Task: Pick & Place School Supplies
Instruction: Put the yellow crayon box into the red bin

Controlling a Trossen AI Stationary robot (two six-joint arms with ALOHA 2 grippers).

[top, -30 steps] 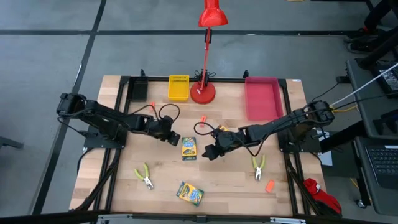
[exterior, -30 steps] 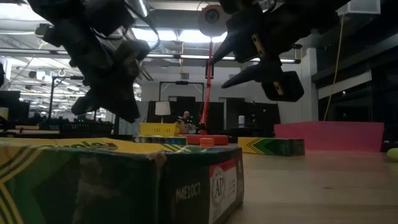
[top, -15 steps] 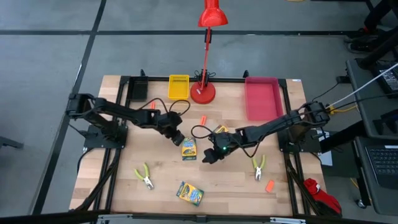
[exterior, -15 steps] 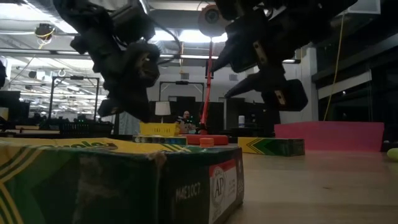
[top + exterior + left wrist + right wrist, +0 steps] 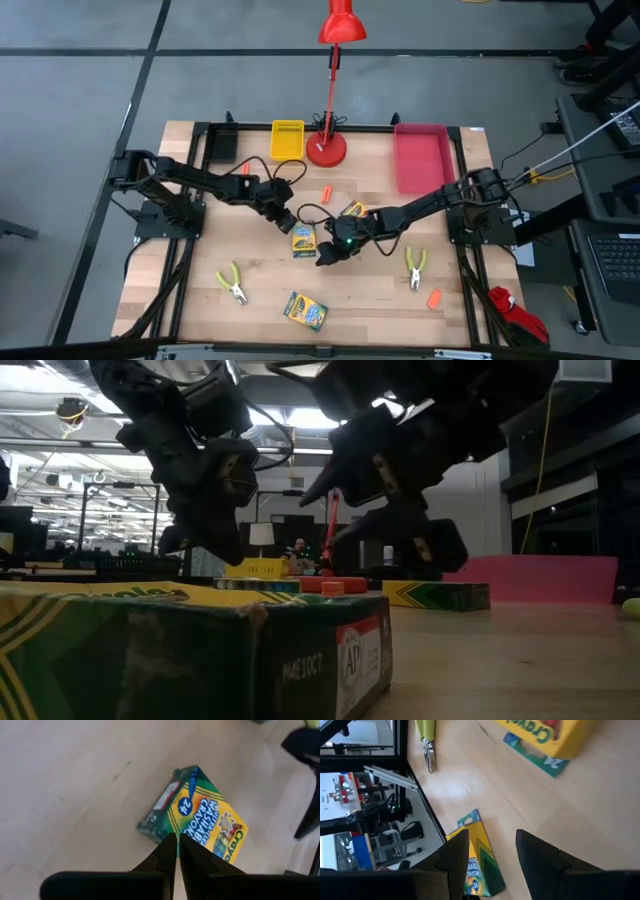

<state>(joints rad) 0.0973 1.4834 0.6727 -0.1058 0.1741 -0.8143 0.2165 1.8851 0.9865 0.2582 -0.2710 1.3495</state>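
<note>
Fingers of your left gripper were pressed together and empty, hanging just above the middle crayon box near the centre of the worktop. In the left wrist view those closed fingers pointed at one edge of that box, which lay flat with its yellow face up; you could not tell from the pictures whether the tips touched it.

Starting at the left of the worktop, you had one pair of lime-green pliers lying near the front, and a second crayon box further right, close to the front edge. Behind them, a small orange piece sat beside your left arm. At the back stood the yellow tray, the red desk lamp and the pink tray.

Another orange piece lay between the lamp base and the middle box. Your right gripper was just to the right of that box, its fingers spread apart and holding nothing. A third crayon box showed partly behind the right arm. Further right lay the second pair of pliers, and the last orange piece sat near the front right corner.
</note>
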